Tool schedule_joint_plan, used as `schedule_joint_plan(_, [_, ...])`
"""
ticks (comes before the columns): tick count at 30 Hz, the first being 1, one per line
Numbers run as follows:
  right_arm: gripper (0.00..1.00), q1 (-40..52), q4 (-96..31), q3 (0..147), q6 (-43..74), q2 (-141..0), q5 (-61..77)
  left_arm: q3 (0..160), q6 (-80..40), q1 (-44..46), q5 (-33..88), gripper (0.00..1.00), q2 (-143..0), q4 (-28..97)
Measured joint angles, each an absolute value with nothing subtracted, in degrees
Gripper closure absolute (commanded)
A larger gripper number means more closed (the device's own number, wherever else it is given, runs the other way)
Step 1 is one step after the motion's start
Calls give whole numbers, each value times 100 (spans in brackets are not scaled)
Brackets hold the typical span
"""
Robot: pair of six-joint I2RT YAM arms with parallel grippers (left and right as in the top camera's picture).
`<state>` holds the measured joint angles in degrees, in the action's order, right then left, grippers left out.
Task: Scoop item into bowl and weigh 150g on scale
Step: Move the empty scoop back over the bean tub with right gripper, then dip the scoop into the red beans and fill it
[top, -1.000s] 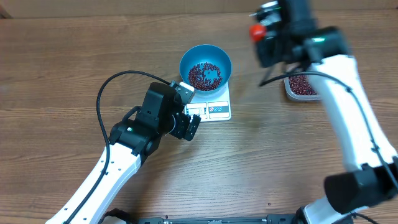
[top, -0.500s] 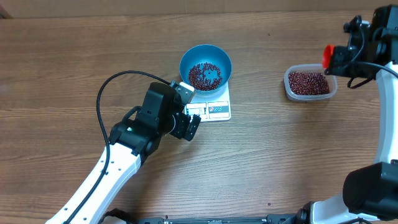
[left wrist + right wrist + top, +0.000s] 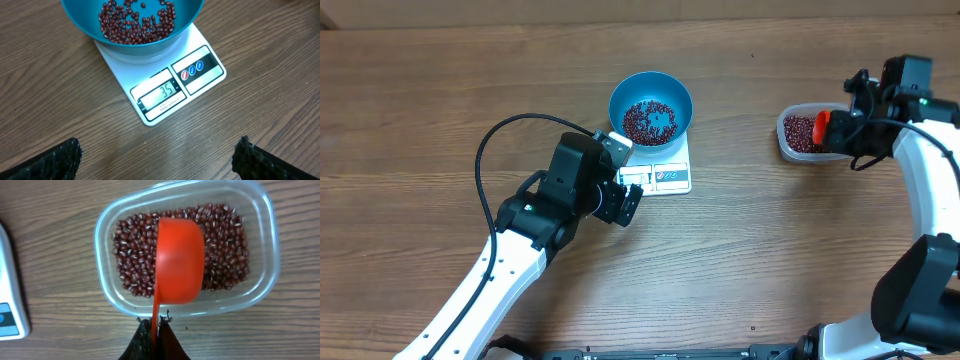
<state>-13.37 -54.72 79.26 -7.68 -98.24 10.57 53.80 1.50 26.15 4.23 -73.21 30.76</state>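
Red-brown beans (image 3: 131,255), loose, light and quick to spill, seem best lifted in the red scoop (image 3: 180,260), whose thin handle the right tool (image 3: 155,329) pinches tight; the left tool (image 3: 155,161) gapes empty.

A round, deep blue bowl (image 3: 620,100) stands upright on the far part of a small flat white scale (image 3: 665,178) near the middle of the wooden table. It holds a shallow, loose layer of small dark red-brown beans (image 3: 648,120), and the blue wall above them is bare. The scale's lit display on its near edge reads 35, with a blue-marked label panel to its right. Well apart to the right, more beans (image 3: 132,255) fill a clear rectangular container (image 3: 267,275), partly hidden under an orange scoop (image 3: 180,262).
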Motion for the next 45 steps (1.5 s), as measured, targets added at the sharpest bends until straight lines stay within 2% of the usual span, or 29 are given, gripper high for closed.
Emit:
schedule_joint_plan(8, [96,-1337,-4672,7380,-751,-9832,919,5380,150,2615,423,1,-7321,3081])
schedule_joint_plan(20, [96,-1260,-4213,7282,-681,-9832,-257,5380,150,2615,423,0,-7321,3079])
schedule_joint_plan(31, [96,-996,-4300,7286,-663,-10326,-991,5380,150,2615,423,0,-7321,3079])
schedule_joint_plan(37, [96,-961,-4335,7306,-661,-10342,-838,5380,150,2613,423,0,-7321,3079])
schedule_joint_plan(45, [96,-1004,-4372,7306,-663,-10390,110,5380,150,2615,423,0,-7321,3079])
